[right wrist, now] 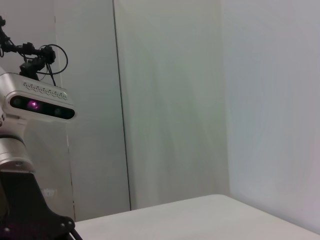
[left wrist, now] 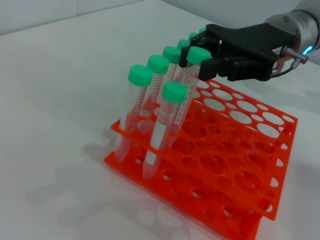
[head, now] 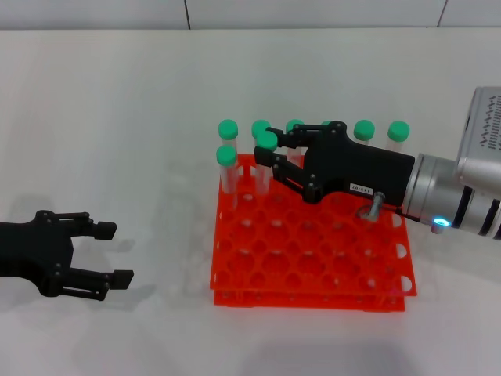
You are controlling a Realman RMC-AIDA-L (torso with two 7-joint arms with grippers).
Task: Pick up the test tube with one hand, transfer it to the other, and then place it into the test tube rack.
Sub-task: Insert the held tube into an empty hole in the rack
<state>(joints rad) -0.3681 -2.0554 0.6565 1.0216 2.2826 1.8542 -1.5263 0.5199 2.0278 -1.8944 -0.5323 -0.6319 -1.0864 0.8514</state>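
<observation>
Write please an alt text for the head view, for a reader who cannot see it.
The right gripper reaches over the far side of a red-orange test tube rack and holds a green-capped test tube above its holes. Other green-capped tubes stand in the rack's far rows. The left gripper waits open above the white table, apart from the rack.

White desk (head: 117, 117), smooth, plain top, soft grey shadows on it. Light even and bright. Behind desk, pale wall (head: 313, 12) made of flat panels, thin dark line between panels. Right wrist view: tall off-white wall panels (right wrist: 170, 100), dark up-and-down seam (right wrist: 121, 100), desk corner at bottom, wall meeting wall in corner.
</observation>
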